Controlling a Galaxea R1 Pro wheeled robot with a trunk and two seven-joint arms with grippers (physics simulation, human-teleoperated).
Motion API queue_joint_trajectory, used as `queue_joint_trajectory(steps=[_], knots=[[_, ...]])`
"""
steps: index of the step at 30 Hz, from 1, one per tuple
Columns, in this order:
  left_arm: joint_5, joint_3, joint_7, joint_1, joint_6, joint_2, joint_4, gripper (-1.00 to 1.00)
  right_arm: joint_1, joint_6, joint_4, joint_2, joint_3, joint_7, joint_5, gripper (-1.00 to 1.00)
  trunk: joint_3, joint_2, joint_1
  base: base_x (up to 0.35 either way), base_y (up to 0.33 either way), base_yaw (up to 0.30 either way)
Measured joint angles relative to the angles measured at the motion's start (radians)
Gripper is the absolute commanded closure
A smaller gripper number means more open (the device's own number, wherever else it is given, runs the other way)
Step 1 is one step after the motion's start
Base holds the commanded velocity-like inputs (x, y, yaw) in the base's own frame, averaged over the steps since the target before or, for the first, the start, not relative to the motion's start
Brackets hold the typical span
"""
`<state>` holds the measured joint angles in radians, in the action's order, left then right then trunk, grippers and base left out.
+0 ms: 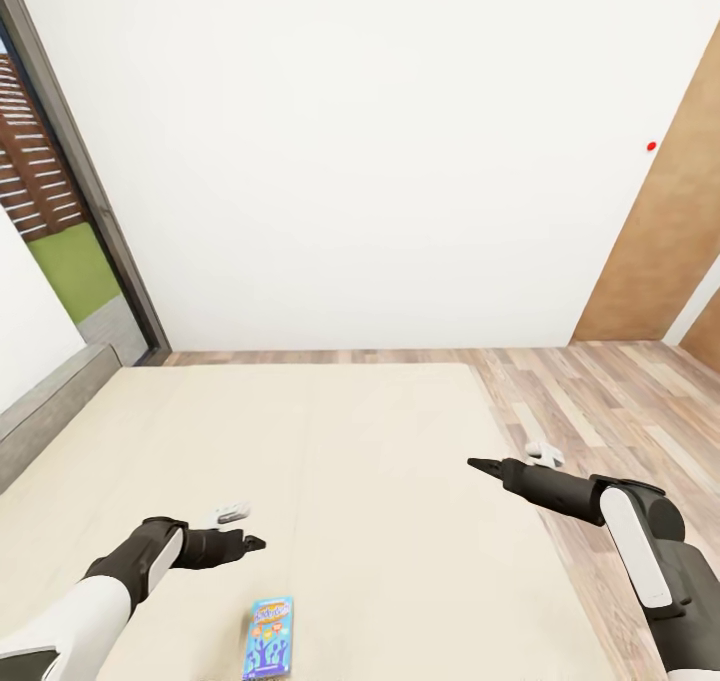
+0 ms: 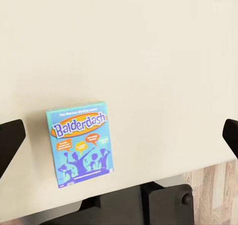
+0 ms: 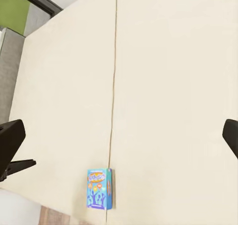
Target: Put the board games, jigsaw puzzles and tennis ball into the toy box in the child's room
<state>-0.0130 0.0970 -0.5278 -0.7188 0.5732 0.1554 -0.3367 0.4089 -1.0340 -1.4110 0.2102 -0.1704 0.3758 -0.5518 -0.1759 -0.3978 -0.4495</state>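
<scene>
While the robot faces the bed, the beige mattress spreads under both arms, with a white wall behind and wood floor along its right side. Both arms reach out level over it, likely poised to collect the one game lying there. The left gripper hangs just above and beside the game, fingers spread and released, holding nothing; its wrist view looks straight down on the box between the finger tips, which suggests it is lined up for the pick. The right gripper waits farther off near the bed's edge, also spread and bare. The board game lies flat near the bed's near edge: a thin light blue box titled Balderdash, with an orange banner and purple cartoon figures.
</scene>
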Motion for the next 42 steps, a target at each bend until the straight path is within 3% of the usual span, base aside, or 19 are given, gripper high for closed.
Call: queue_joint_trajectory(steps=[42], knots=[[0.002, 0.002, -0.006, -0.001, -0.005, 0.000, 0.000, -1.00, 0.000, 0.000, 0.005, 0.000, -0.006, 0.005, 0.000, -1.00, -0.069, 0.000, 0.000, 0.000, 0.000, 0.000]])
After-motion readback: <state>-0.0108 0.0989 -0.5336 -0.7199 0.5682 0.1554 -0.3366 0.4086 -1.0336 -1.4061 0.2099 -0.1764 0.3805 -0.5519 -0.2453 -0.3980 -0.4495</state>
